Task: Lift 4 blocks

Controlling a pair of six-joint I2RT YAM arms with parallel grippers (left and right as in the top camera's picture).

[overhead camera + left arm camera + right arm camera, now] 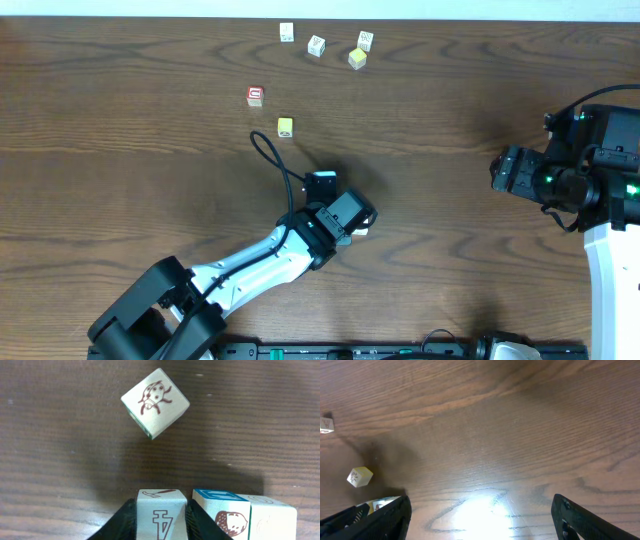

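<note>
One block [161, 516] pinched in the left pincer [161, 506]; right pincer [481, 502] spread, empty; three white blocks [316, 45] untouched, upper centre.

Overhead, counting now: three white blocks [287, 32] [316, 45] [366, 40] in the far row, two yellow cubes [357, 58] [285, 126], one red cube [255, 96]. Two arms [260, 265] [605, 255] at the counter [120, 150]. Left wrist view: four blocks [155, 402] [161, 515] [222, 512] [272, 520] in shot. Right wrist view: two small ones [326, 424] [359, 476].
</note>
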